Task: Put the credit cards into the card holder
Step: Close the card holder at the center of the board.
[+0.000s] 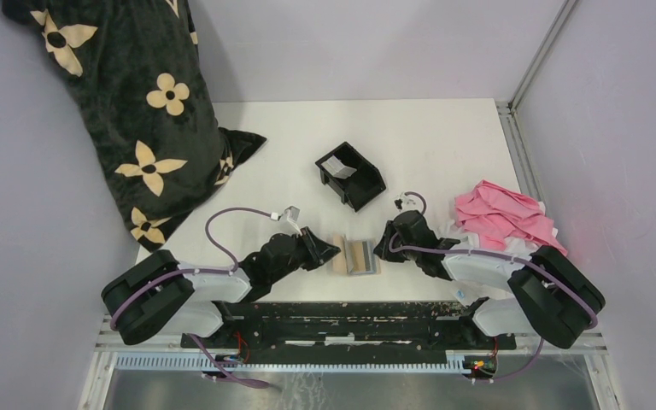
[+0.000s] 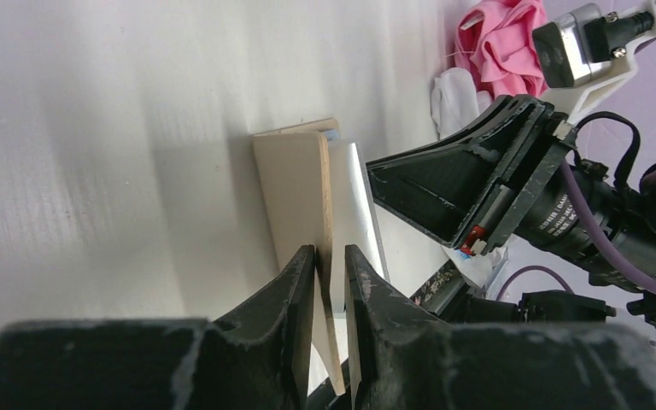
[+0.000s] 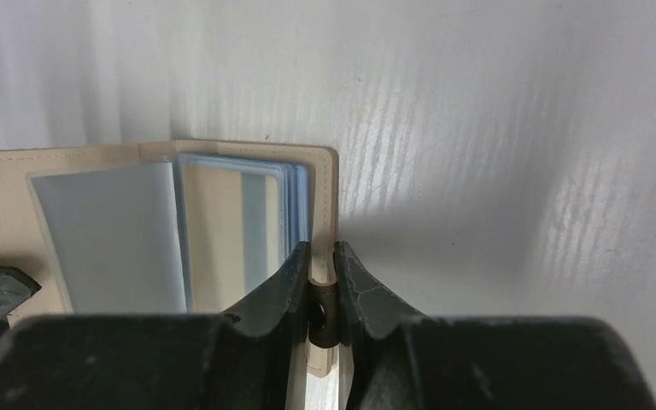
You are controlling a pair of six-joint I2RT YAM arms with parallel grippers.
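The tan card holder lies open near the front edge of the table, between both grippers. My left gripper is part open around its left flap, which stands edge-up between the fingers. My right gripper is shut on the right flap's edge by the snap tab. In the right wrist view the card holder shows clear blue-edged sleeves; I cannot tell whether any card sits in them. One pale credit card lies in the black tray.
The black two-compartment tray stands behind the card holder at mid-table. A pink cloth is heaped at the right, behind the right arm. A black flowered pillow leans at the back left. Walls enclose the table.
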